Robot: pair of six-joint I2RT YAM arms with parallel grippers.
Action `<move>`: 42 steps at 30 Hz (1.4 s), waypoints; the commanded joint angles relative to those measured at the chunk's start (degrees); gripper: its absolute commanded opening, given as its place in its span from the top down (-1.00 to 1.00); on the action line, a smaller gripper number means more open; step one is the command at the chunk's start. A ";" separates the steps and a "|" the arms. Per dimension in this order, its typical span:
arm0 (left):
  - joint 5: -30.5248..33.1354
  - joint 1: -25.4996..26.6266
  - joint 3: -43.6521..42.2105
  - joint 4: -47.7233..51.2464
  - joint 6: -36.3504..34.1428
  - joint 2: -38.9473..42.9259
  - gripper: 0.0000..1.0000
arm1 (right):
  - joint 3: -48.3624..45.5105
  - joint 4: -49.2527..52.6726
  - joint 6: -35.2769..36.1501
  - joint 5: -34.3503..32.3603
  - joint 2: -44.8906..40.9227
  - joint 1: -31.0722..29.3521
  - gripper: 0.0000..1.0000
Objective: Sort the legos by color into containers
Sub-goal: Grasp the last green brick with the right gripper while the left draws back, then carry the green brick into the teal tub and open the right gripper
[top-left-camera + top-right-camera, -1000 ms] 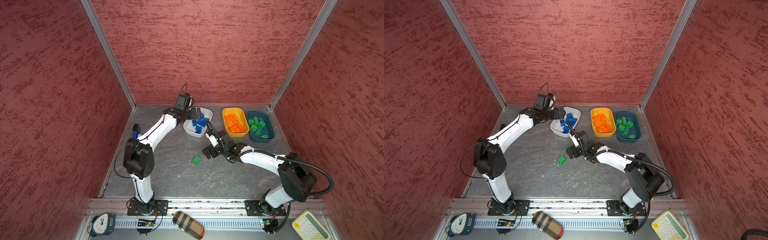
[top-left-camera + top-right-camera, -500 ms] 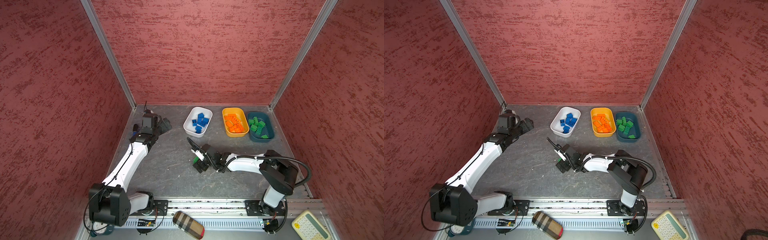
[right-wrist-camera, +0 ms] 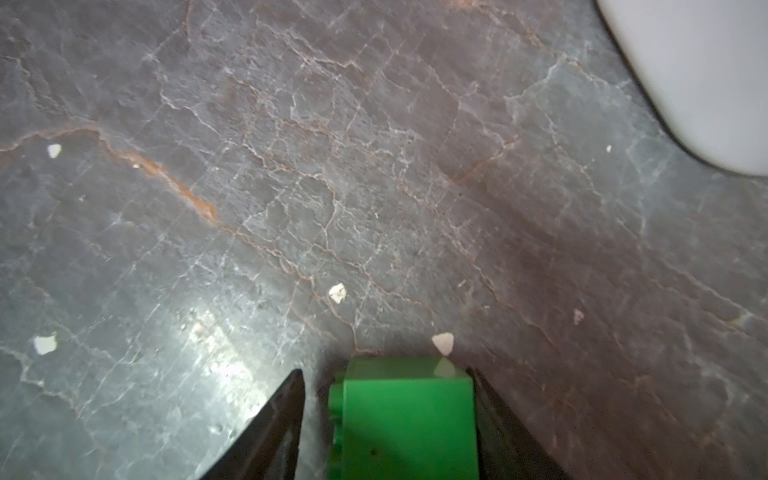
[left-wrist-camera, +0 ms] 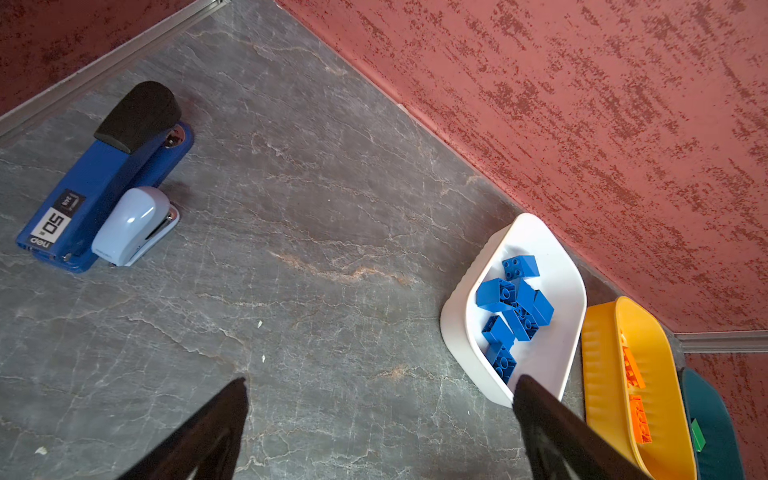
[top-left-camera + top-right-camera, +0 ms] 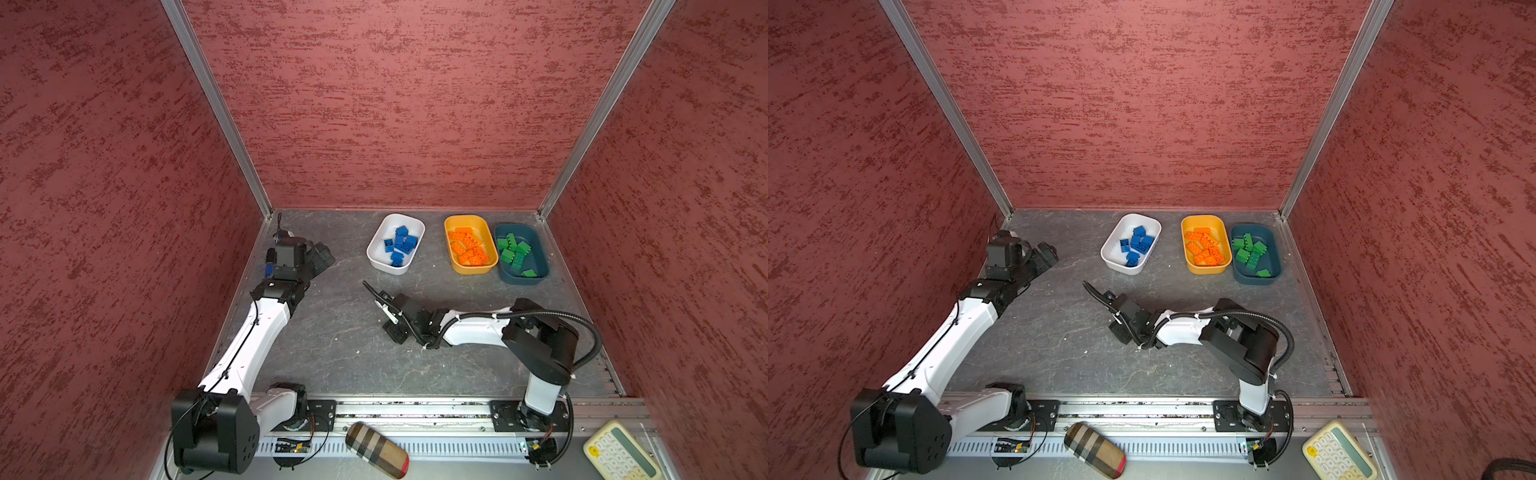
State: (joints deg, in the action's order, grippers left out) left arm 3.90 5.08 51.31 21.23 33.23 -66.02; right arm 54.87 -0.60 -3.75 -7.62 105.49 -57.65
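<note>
Right tool (image 3: 383, 374) sits low on the surface (image 5: 340, 345) near centre, partly closed around one green lego (image 3: 407, 415). One finger touches the brick's side and the other shows a thin dark gap, so it isn't clamped. The arm hides this brick in both top views.

Left tool (image 4: 381, 382) is spread wide with nothing between its fingers. In a top view it hovers at 10 o'clock on the surface (image 5: 322, 257).

- White tub (image 5: 390, 226): 12 o'clock, holds blue legos (image 5: 400, 246).
- Yellow tub (image 5: 469, 220): 1 o'clock, just beside the teal one, holds orange legos (image 5: 469, 249).
- Teal tub (image 5: 536, 249): 2 o'clock, holds green legos (image 5: 514, 254).

A white tub corner (image 3: 706, 83) shows blurred in the right wrist view.

The left wrist view shows a blue stapler (image 4: 95, 195) with a small pale stapler (image 4: 133, 224) touching it.
</note>
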 commanded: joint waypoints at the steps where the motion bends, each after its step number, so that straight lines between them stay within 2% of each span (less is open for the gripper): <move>1: -1.21 -0.23 -0.08 -2.19 0.69 -0.16 -0.99 | 0.31 -0.89 -0.29 -2.62 0.29 -0.47 -0.10; 5: -1.73 -0.23 -0.60 -2.71 1.16 -0.49 -0.99 | -0.57 -1.24 -1.20 -5.15 0.50 -0.48 0.05; 8: -2.78 -0.24 -0.42 -3.23 1.13 -1.20 -0.99 | -0.72 -1.48 -2.11 -5.81 -0.06 -0.52 0.34; 10: -3.48 -0.23 -0.42 -3.80 1.13 -1.64 -0.99 | -1.22 -2.38 -1.59 -5.25 -1.07 -0.50 0.43; 16: -4.68 0.31 -0.17 -5.32 0.57 -2.47 -0.99 | -3.02 -4.08 -0.40 -6.97 -6.84 -0.03 0.44; 20: -5.81 2.28 1.51 -5.43 -1.59 -4.20 -0.99 | -5.55 -5.89 -1.10 -5.99 -13.35 3.69 0.45; 25: -5.97 9.07 5.37 -5.68 -7.47 -8.25 -0.99 | -7.97 -5.70 -2.28 -2.84 -21.35 12.89 0.46; 28: -6.45 14.25 8.39 -6.11 -11.52 -11.79 -0.99 | -8.10 -3.73 -5.19 -0.81 -24.37 20.89 0.47; 33: -3.84 21.25 14.70 -5.01 -16.36 -17.82 -0.99 | -7.63 -3.56 -4.58 0.70 -26.35 35.70 0.47; 35: -2.08 22.56 16.76 -4.68 -17.22 -19.65 -0.99 | -6.44 -4.72 -6.52 2.17 -25.54 42.77 0.46; 38: -0.44 22.78 18.70 -4.12 -16.90 -20.98 -0.99 | -1.84 -3.39 -12.77 8.45 -20.60 52.07 0.44; 39: 0.11 22.70 19.03 -4.01 -16.65 -21.22 -0.99 | -0.42 -2.96 -13.12 10.79 -18.66 53.73 0.44; 42: 1.33 22.34 19.33 -3.67 -16.02 -21.22 -0.99 | 5.62 1.24 -11.98 9.04 -11.48 57.20 0.42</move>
State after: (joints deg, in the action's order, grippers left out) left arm 2.46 27.86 69.45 16.67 18.11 -87.20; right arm 56.23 -2.74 -14.15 -1.89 89.65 -2.09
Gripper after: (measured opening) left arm 0.995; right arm 0.447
